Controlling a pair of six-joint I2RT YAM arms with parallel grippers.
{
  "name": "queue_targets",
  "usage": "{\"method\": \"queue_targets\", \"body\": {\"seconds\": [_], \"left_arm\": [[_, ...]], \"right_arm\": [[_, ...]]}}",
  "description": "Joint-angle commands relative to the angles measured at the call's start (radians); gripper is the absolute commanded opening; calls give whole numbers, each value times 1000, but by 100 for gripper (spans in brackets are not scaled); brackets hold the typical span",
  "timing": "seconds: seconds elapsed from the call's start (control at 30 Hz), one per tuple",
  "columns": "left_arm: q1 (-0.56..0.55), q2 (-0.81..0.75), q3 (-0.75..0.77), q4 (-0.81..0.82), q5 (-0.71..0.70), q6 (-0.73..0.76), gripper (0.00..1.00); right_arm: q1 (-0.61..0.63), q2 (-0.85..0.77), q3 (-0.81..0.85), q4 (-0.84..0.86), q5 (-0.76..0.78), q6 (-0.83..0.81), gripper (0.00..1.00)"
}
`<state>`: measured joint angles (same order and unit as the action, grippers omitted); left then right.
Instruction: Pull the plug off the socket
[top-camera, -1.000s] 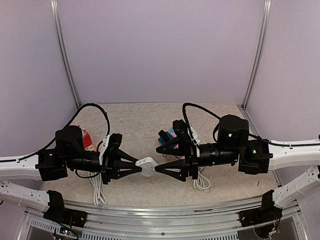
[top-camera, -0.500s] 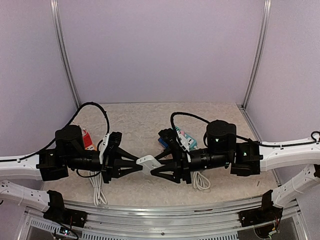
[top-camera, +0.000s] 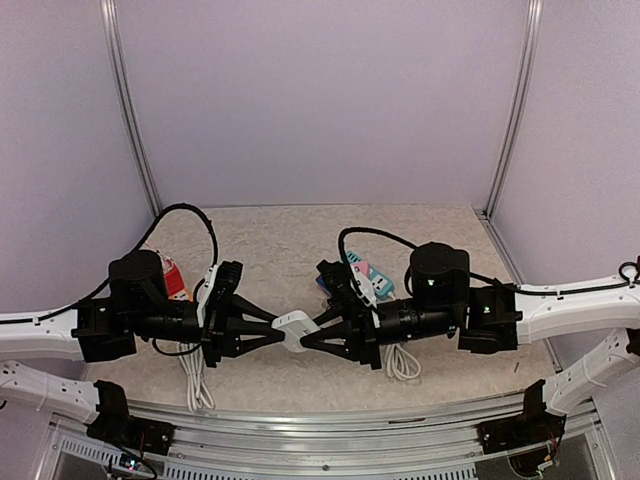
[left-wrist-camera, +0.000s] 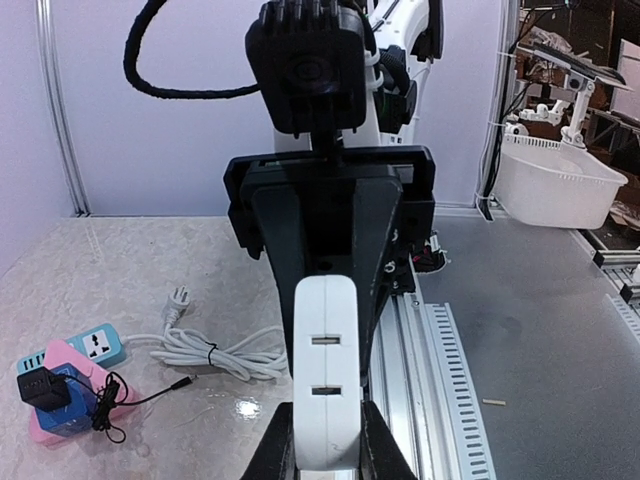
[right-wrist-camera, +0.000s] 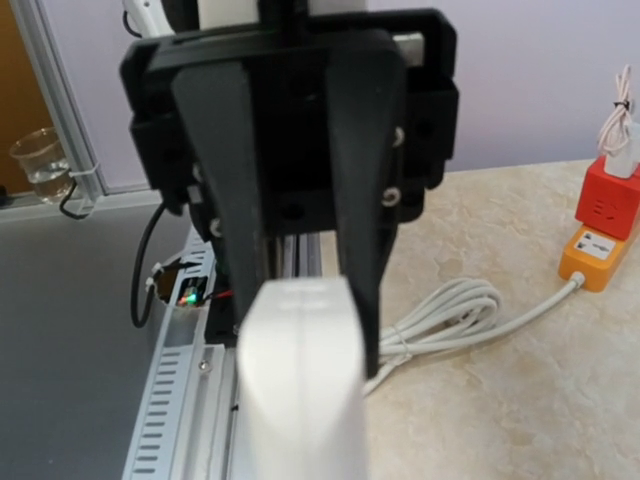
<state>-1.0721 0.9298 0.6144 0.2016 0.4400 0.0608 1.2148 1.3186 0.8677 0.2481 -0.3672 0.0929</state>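
Observation:
A white block, the plug alone, hangs above the table between both arms. My left gripper (top-camera: 279, 334) is shut on its left end. In the left wrist view the block (left-wrist-camera: 326, 370) shows two slots and a lengthwise seam, with my fingers (left-wrist-camera: 275, 450) pressed on both sides. My right gripper (top-camera: 311, 329) has its fingers drawn in on the right end. In the right wrist view the block (right-wrist-camera: 300, 400) fills the bottom, blurred, and hides my own fingertips.
Coiled white cables (top-camera: 401, 362) (top-camera: 196, 380) lie under the arms. A blue and pink power strip (top-camera: 356, 272) sits behind the right gripper, an orange and red one (top-camera: 175, 281) behind the left. The metal rail (top-camera: 320, 420) runs along the near edge.
My right arm has moved left to the white block and its fingers have drawn together on it. The left arm and the block have stayed in place.

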Motion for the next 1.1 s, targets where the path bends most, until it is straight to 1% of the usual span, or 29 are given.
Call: {"method": "queue_targets", "body": {"seconds": [0.0, 0.03, 0.07, 0.13, 0.17, 0.2, 0.23, 0.3, 0.33, 0.5, 0.63, 0.77, 0.9, 1.07], "left_arm": [[4, -11, -8, 44, -44, 36, 3], [3, -11, -8, 45, -50, 34, 7], [4, -10, -8, 44, -59, 31, 16], [4, -11, -8, 40, -84, 25, 39], [3, -14, -9, 39, -99, 19, 49], [3, -17, -12, 43, -115, 14, 65], [3, -22, -16, 48, -129, 8, 79], [6, -35, -23, 56, -150, 5, 97], [6, -42, -26, 56, -161, 4, 98], [7, -51, -25, 58, -201, -13, 99], [6, -48, -25, 52, -226, -16, 99], [6, -48, -32, 49, -258, -26, 99], [7, -48, -41, 60, -263, -33, 99], [5, -49, -58, 77, -260, -34, 99]], "right_arm": [[-22, -24, -27, 46, 4, 72, 0], [-28, -27, -30, 51, 2, 81, 0], [-35, -33, -35, 58, -4, 89, 0], [-53, -44, -43, 70, -7, 109, 0], [-68, -50, -47, 74, -6, 121, 0], [-85, -55, -50, 78, -4, 133, 0], [-104, -59, -55, 78, 0, 145, 0], [-161, -66, -59, 65, 6, 172, 0], [-199, -69, -59, 54, 14, 188, 0], [-450, -78, -88, 63, 20, 286, 0], [-655, -31, -72, 64, -16, 336, 0], [-822, 101, -19, 43, -48, 355, 0], [-970, 282, 64, 39, -88, 393, 0], [-1074, 521, 203, 71, -171, 469, 0]]}}
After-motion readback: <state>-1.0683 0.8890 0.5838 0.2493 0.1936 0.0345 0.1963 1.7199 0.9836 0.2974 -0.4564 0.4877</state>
